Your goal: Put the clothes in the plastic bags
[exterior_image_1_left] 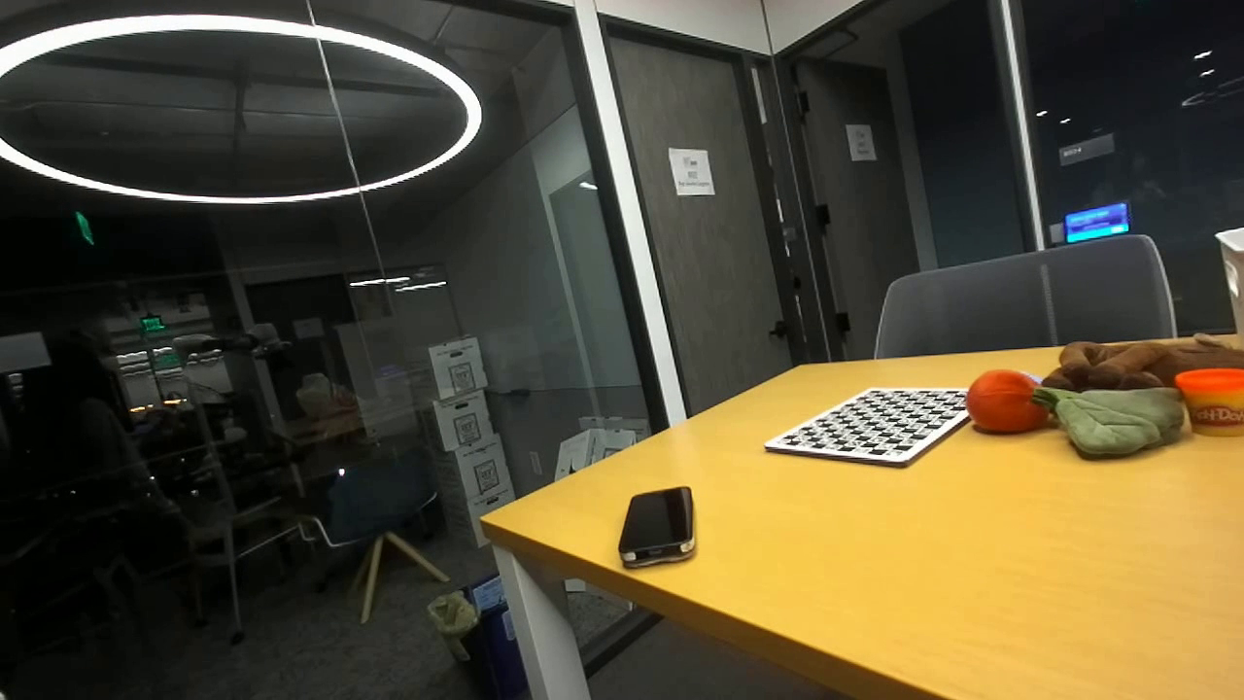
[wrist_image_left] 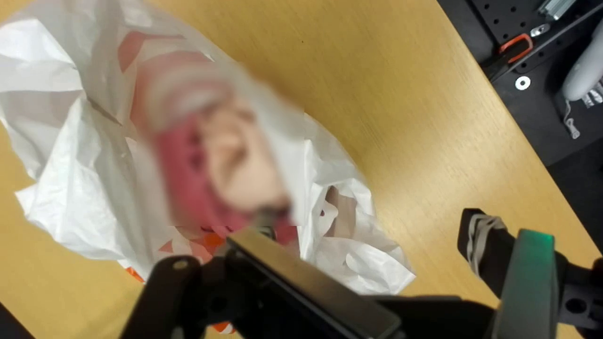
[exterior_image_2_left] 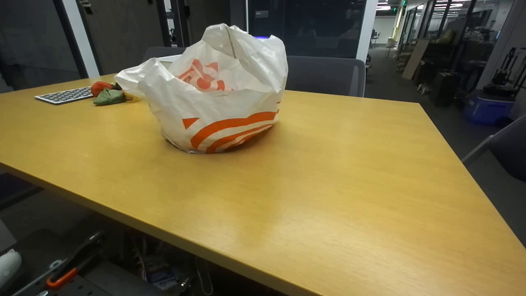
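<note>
Clothes (wrist_image_left: 188, 174), pink and beige: contained within the mouth of the bag, left of centre in the wrist view; partly blurred, so the count cannot be told.

White plastic bag (exterior_image_2_left: 224, 115), orange print, one: stood mouth upward on the yellow table (exterior_image_2_left: 349, 185), upper centre-left of the frame in an exterior view.

Gripper (wrist_image_left: 370, 228), one: fingers spread wide apart; one finger is seen over the bag at lower centre, contact with it not to be told; the other is seen over the tabletop at lower right.

Black phone (exterior_image_1_left: 659, 525), one: laid near the table edge, lower centre.

Checkered board (exterior_image_1_left: 875, 426), one: laid flat, shown in both exterior views.

Orange-red ball (exterior_image_1_left: 1003, 401), green leaf-shaped piece (exterior_image_1_left: 1118, 423), brown soft item (exterior_image_1_left: 1147, 362), orange-lidded tub (exterior_image_1_left: 1215, 401): grouped right of the board, at the right edge.
</note>
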Available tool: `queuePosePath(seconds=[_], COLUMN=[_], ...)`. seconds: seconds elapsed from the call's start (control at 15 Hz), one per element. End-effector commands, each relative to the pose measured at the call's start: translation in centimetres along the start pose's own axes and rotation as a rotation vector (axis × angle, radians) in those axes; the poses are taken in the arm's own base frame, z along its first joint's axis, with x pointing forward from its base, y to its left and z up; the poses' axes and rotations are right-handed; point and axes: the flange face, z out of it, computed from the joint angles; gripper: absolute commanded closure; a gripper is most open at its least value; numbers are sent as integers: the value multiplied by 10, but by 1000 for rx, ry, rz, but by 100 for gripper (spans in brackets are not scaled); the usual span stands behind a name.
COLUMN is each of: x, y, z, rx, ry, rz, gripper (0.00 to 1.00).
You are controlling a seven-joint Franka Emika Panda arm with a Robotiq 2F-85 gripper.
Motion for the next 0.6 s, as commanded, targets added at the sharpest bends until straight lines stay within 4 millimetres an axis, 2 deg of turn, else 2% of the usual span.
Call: queuePosePath(seconds=[0.0,0.4,0.47,0.53], x=[21,40,37,40], y=[-18,-47,-40,-44], z=[13,17,22,21], rx=[-31,-115,-77,-84], ry=[42,69,38,39], rz=[48,171,134,145], gripper=[0,0,0,0])
